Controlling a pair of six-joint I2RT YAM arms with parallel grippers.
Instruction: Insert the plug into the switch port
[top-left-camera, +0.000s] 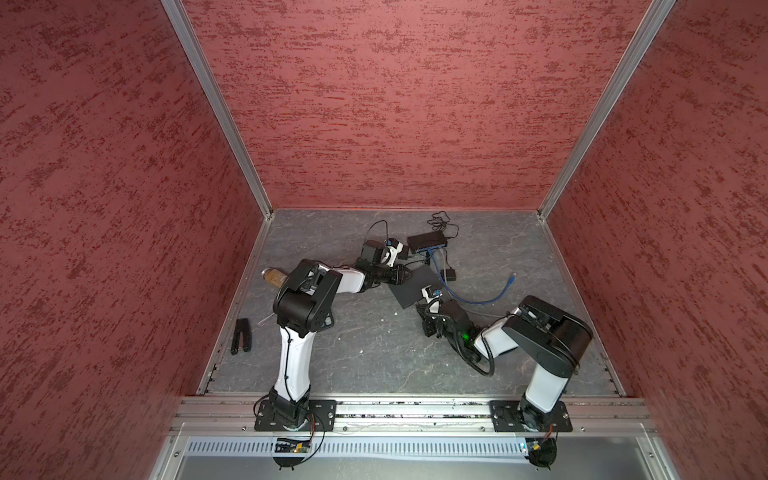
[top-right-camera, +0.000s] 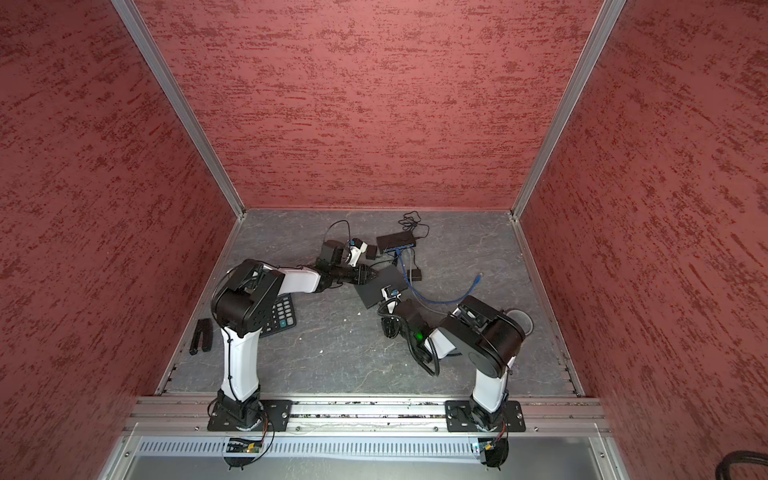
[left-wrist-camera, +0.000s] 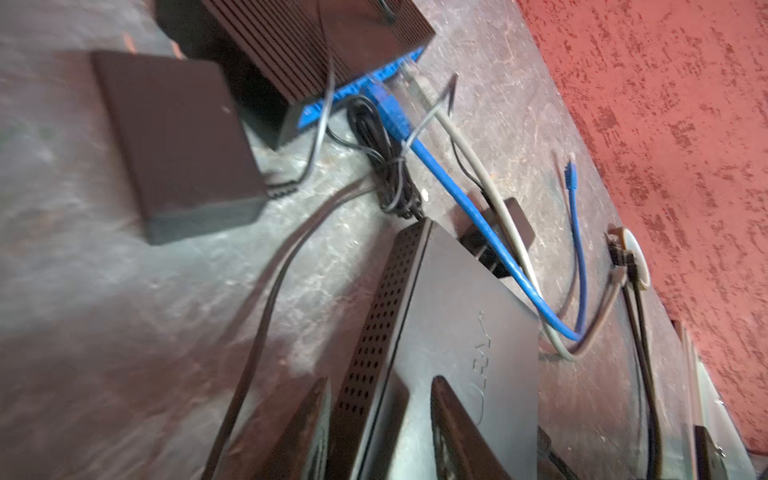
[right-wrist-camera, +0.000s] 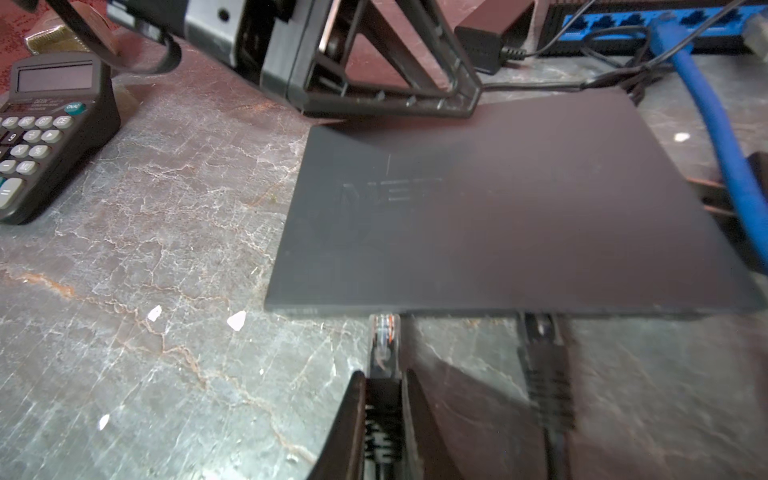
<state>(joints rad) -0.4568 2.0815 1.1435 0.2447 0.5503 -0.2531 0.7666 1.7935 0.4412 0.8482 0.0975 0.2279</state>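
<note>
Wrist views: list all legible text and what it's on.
"NE…": embossed on the flat black box, rest blurred.
"ON/AC", "CE", "9": keys of the calculator; model line too small.
"…EA": same box, left wrist view, partial.
White print on the cable in the right end effector: unreadable.

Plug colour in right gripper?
The plug is clear with orange showing inside; best in the right wrist view.

Matt black plastic switch (right-wrist-camera: 498, 216), clear glossy plastic plug (right-wrist-camera: 384, 332), veined stone-look tabletop (right-wrist-camera: 166, 270), rough red walls (top-left-camera: 374, 104)
</note>
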